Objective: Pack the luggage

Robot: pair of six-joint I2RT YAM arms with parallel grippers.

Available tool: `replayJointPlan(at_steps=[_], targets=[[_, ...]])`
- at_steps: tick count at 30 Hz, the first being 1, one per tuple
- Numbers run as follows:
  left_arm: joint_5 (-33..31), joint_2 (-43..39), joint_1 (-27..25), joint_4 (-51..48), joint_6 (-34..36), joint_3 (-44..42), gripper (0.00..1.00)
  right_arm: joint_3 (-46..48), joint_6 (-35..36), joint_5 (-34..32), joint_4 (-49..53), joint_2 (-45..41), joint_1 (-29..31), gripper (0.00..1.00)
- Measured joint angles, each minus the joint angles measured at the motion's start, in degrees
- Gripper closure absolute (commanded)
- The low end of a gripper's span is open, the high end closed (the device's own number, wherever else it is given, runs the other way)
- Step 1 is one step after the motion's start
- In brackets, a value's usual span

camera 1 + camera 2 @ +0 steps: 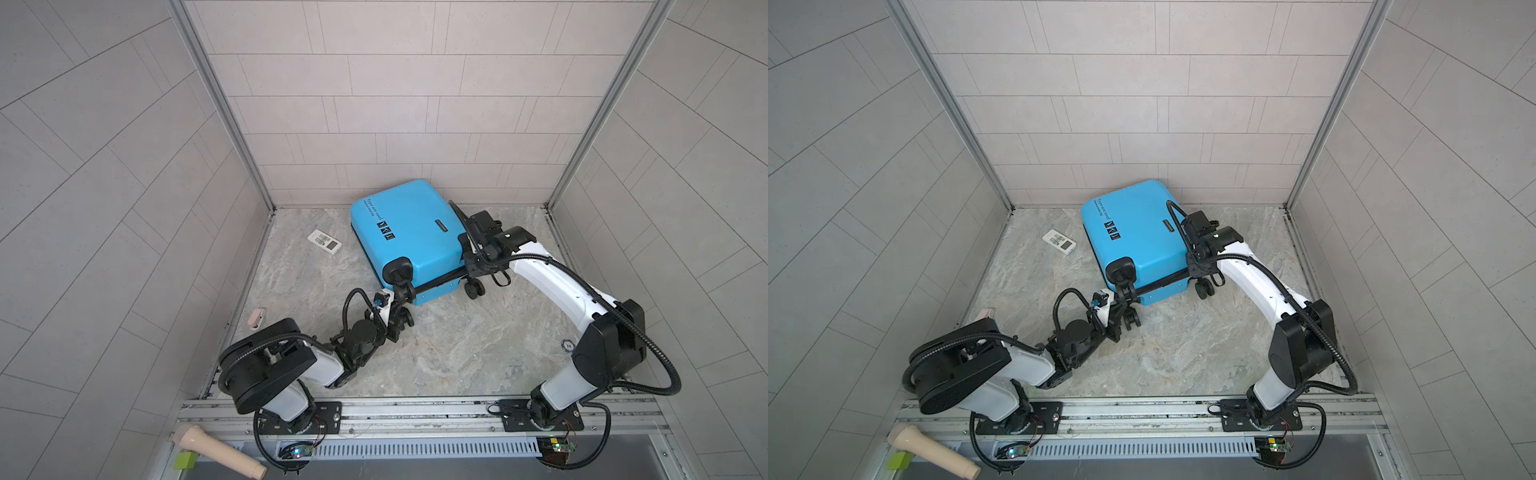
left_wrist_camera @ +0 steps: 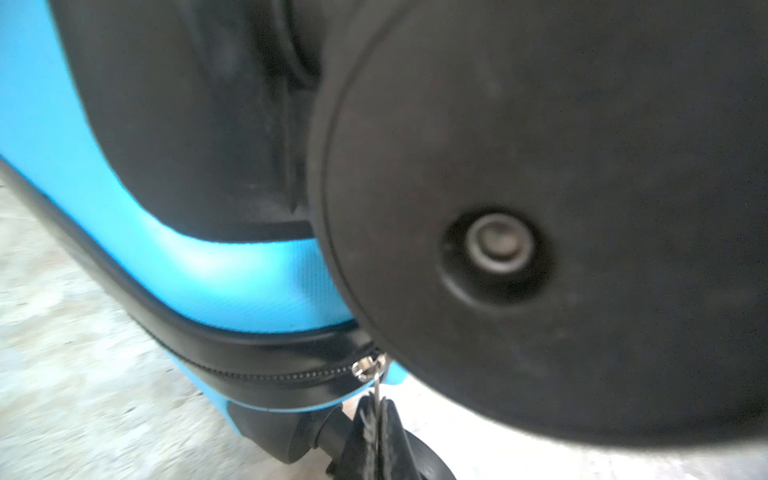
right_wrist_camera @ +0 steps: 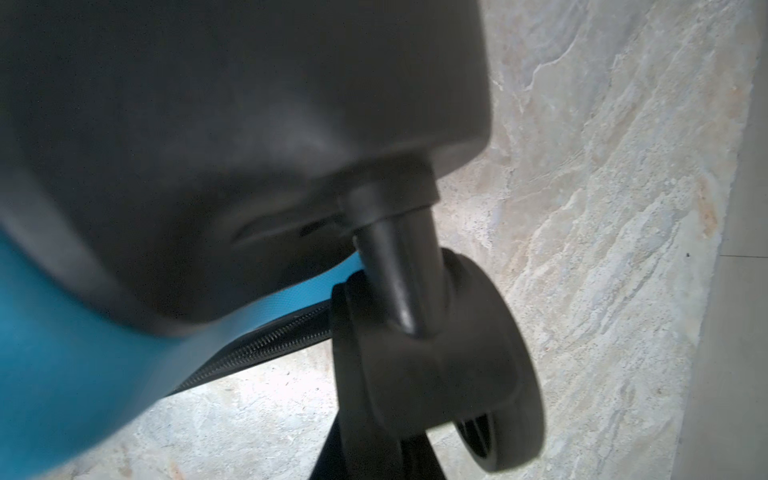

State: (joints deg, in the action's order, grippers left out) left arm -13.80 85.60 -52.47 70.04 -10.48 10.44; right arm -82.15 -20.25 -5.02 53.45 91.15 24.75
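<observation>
One piece of luggage (image 1: pixel 409 237) on the marbled floor (image 1: pixel 457 353), lying flat and shut, blue shell up, its far end close to the back wall (image 1: pixel 415 124). Two arms are on it, one at each near corner.

The left gripper (image 2: pixel 376 424) sits at the near-left corner, jaws pinched tight on the silver zipper pull (image 2: pixel 368 368), right at the end of the black zipper (image 2: pixel 266 374) and just under a wheel. The right gripper (image 1: pixel 473 272) is at the near-right corner beside another wheel (image 3: pixel 440 357). How wide its jaws stand, or whether they grip anything, I cannot tell.

One white remote (image 1: pixel 324 241) lies left of the case, apart from it. One small pink thing (image 1: pixel 257 318) sits at the floor's left edge. One round blue token (image 1: pixel 568 344) lies near the right arm. Out front, beyond the rail: one beige cylinder (image 1: pixel 216 451), one green block (image 1: pixel 185 459).

Plenty of bare floor between the two arms, and a clear strip to the right of the case.
</observation>
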Motion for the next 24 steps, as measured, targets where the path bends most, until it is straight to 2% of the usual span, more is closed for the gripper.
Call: replayJointPlan(at_steps=[7,13,18,24], targets=[[-6.08,-10.08,-1.68,-12.57,4.39,-0.48,1.0,0.07,-4.39,0.02,0.11,0.0,3.08,1.0],[-7.63,-17.07,-3.23,-25.2,7.37,1.81,1.0,0.07,-6.49,0.72,0.11,-0.02,3.41,1.0],[-8.31,-17.49,-4.17,-29.31,8.52,4.07,1.0,-0.39,-8.41,1.09,0.83,-0.31,5.05,1.0],[-8.59,-14.97,-5.22,-29.77,9.31,6.64,1.0,-1.64,-10.91,1.88,2.14,-0.31,9.79,1.0]])
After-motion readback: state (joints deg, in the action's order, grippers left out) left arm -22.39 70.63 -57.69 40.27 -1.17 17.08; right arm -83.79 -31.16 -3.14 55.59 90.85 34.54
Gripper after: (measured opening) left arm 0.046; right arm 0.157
